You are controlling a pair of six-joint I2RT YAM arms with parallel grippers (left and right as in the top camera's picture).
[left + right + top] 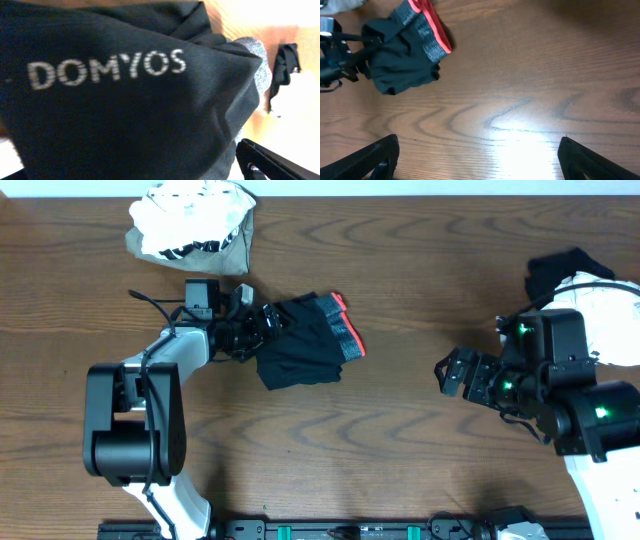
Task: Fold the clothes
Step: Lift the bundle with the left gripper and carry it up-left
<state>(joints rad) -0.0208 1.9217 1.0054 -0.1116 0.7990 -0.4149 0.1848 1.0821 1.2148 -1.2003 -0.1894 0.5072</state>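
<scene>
Update on the folding: right end effector point(448, 372) hangs over the bench point(420, 280), spread wide and empty. Left end effector point(266, 320) sits at the left edge of the black garment point(305, 348) mid-bench; fabric fills its camera, but it's open, not gripping. Garment looks bunched, so I'd say mid-fold. Next move probably needs a clean edge grab, then a flattening pull. Other clothes point(195, 225) sit piled at the far edge.

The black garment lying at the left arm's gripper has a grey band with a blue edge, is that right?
Not quite. The black garment has a grey band with a coral-red edge, not a blue one; the right wrist view shows it plainly. It does lie at the left gripper.
</scene>
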